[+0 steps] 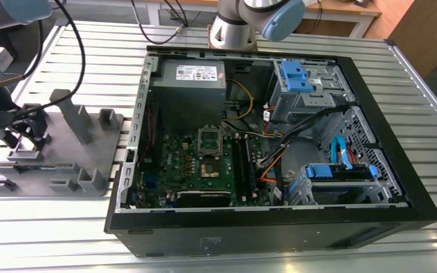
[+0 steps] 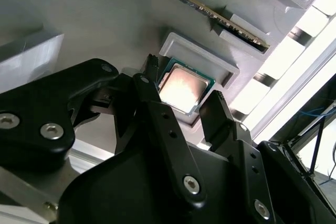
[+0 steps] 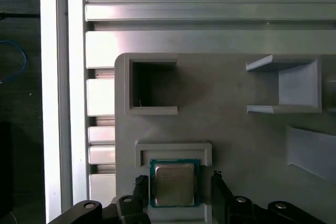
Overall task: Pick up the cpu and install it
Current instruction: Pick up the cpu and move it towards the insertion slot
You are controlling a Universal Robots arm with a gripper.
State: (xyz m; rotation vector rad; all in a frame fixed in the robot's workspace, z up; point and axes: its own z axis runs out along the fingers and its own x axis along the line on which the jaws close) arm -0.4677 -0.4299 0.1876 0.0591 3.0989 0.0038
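The cpu [image 2: 184,88] [image 3: 174,184], a small square chip with a shiny metal top and a green rim, lies flat in a shallow pocket of the grey fixture [image 3: 226,119] [image 1: 52,170]. In both wrist views my gripper [image 2: 182,91] [image 3: 178,181] stands open just above it. One black fingertip [image 3: 140,183] is on each side of the chip, with a small gap to its edges. In the exterior view the gripper [image 1: 17,136] hangs over the fixture at that view's left. The motherboard socket [image 1: 209,167] lies inside the open computer case [image 1: 279,227], its bracket [image 1: 209,138] raised.
The fixture carries tall grey posts [image 1: 74,116] and a memory stick [image 1: 32,166] [image 2: 210,11] held in slots. Cables [image 1: 279,159] and blue drive bays [image 1: 302,79] crowd the case at the exterior view's right. The slatted metal table [image 1: 52,227] surrounds everything.
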